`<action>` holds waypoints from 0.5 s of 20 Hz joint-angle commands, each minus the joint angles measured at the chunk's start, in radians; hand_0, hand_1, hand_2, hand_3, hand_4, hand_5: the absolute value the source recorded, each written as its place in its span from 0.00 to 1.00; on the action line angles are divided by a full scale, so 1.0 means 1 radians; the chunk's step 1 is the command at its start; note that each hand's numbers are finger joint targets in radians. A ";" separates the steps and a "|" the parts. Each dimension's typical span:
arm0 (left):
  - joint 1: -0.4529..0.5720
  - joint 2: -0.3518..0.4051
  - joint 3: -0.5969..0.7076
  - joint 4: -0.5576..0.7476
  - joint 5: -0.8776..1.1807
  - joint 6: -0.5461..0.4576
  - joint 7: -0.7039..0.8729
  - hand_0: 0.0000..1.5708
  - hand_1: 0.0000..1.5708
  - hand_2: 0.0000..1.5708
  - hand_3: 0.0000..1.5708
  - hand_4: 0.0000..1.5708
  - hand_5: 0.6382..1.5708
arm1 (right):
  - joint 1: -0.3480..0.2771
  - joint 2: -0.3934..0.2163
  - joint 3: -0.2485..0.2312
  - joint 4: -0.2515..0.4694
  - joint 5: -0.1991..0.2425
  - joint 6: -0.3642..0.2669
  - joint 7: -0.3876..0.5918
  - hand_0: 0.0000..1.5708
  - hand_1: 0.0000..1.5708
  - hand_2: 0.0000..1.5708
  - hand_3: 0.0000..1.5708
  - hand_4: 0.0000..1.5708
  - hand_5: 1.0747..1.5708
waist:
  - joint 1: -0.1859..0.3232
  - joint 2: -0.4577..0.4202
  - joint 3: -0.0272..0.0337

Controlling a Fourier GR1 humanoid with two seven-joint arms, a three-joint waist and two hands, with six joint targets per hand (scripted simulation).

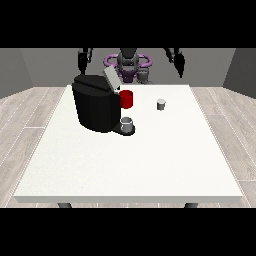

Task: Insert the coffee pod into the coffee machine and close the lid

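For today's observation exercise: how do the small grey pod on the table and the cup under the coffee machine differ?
The coffee pod stands alone on open table, right of the coffee machine; the cup sits on the machine's base. The pod looks smaller and lighter grey, the cup wider and darker. Both stand upright, untouched by either hand.

1 coffee machine (96,106) | 1 coffee pod (161,104) | 1 cup (127,124) (grey) | 1 table (130,165)

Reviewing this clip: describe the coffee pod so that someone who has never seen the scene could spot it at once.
Start at the large black coffee machine on the white table. Look to the view's right, past the red cup at its side. The small grey cylindrical coffee pod stands alone on bare tabletop, unlike the grey cup on the machine's tray.
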 commanded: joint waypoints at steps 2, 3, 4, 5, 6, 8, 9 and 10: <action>0.044 -0.055 -0.058 0.010 -0.030 -0.004 -0.055 0.00 0.00 0.00 0.00 0.47 1.00 | -0.016 0.001 -0.014 0.035 -0.010 0.017 0.003 0.00 0.00 0.00 0.00 0.21 1.00 | -0.027 -0.015 0.0122; 0.012 -0.052 -0.057 -0.007 -0.004 -0.023 -0.027 0.00 0.00 0.00 0.00 0.47 1.00 | -0.027 -0.028 -0.041 0.032 -0.045 0.048 0.035 0.00 0.00 0.00 0.00 0.21 1.00 | -0.038 -0.017 0.0122; 0.006 -0.029 -0.056 -0.022 0.022 -0.073 -0.033 0.00 0.00 0.00 0.00 0.47 1.00 | 0.008 0.030 -0.020 0.093 -0.015 0.009 -0.071 0.00 0.00 0.00 0.00 0.21 1.00 | -0.025 0.004 0.0124; -0.006 -0.058 -0.085 -0.005 0.015 -0.066 -0.026 0.00 0.00 0.00 0.00 0.47 1.00 | -0.024 0.049 0.005 0.059 0.008 -0.027 -0.003 0.00 0.00 0.00 0.00 0.21 1.00 | -0.039 -0.001 0.0121; -0.029 -0.048 -0.085 -0.022 0.013 -0.074 -0.031 0.00 0.00 0.00 0.00 0.47 1.00 | 0.029 0.042 -0.004 0.107 -0.020 0.029 -0.110 0.00 0.00 0.00 0.00 0.21 1.00 | -0.058 0.013 0.0126; -0.017 -0.046 -0.076 -0.028 0.069 -0.125 -0.049 0.00 0.00 0.00 0.00 0.46 1.00 | 0.027 0.090 -0.050 0.106 -0.052 -0.020 -0.184 0.00 0.00 0.00 0.00 0.21 1.00 | -0.061 0.004 0.0126; 0.016 -0.059 -0.123 -0.078 0.074 -0.144 0.019 0.00 0.00 0.00 0.00 0.45 1.00 | 0.009 0.077 -0.064 0.116 -0.053 -0.033 -0.128 0.00 0.00 0.00 0.00 0.18 1.00 | -0.031 -0.034 0.0125; 0.003 -0.078 -0.111 0.005 0.020 -0.101 -0.096 0.00 0.00 0.00 0.00 0.44 1.00 | 0.007 0.085 -0.050 0.114 -0.075 0.008 -0.185 0.00 0.00 0.00 0.00 0.21 1.00 | -0.064 0.004 0.0123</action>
